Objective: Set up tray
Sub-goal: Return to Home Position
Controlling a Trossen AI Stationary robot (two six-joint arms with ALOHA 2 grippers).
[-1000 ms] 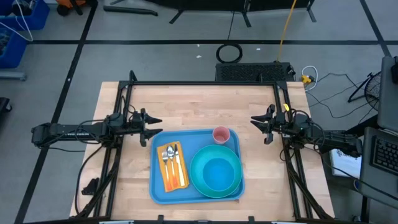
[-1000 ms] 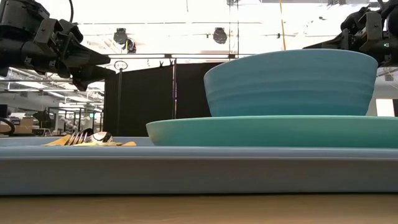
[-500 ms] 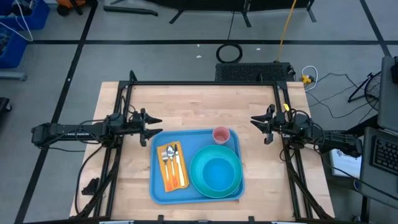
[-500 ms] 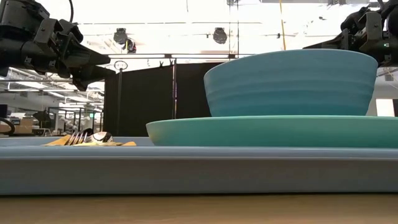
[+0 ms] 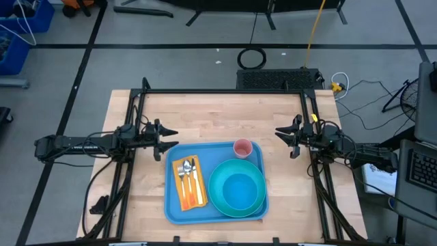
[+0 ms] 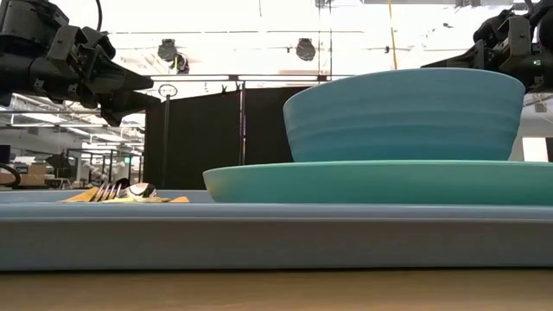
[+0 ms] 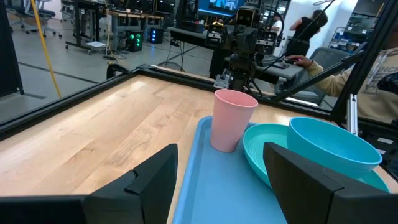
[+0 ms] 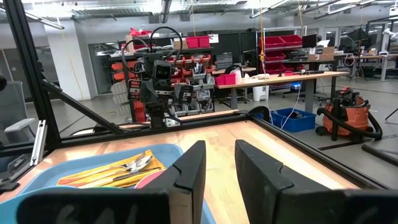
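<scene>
While both arms hang at opposite table sides, tray (image 5: 215,152) lies flat on table (image 5: 205,113), between them, toward front edge. Left gripper (image 5: 167,142) just beside tray corner, fingers spread wide, nothing held. Right gripper (image 5: 283,141) apart from tray, fingers parted by narrower gap, empty. On tray: pink cup (image 5: 243,147) in corner nearest right gripper; blue bowl (image 5: 239,191) on teal plate (image 5: 213,183); cutlery (image 5: 190,174) on yellow napkin (image 5: 179,198), left part.

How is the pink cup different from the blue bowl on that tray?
The cup is pink, narrow and tall; the bowl is blue, wide and low. The cup stands straight on the tray, at a far corner; the bowl sits on a round plate. Both are upright, on the same tray.
</scene>
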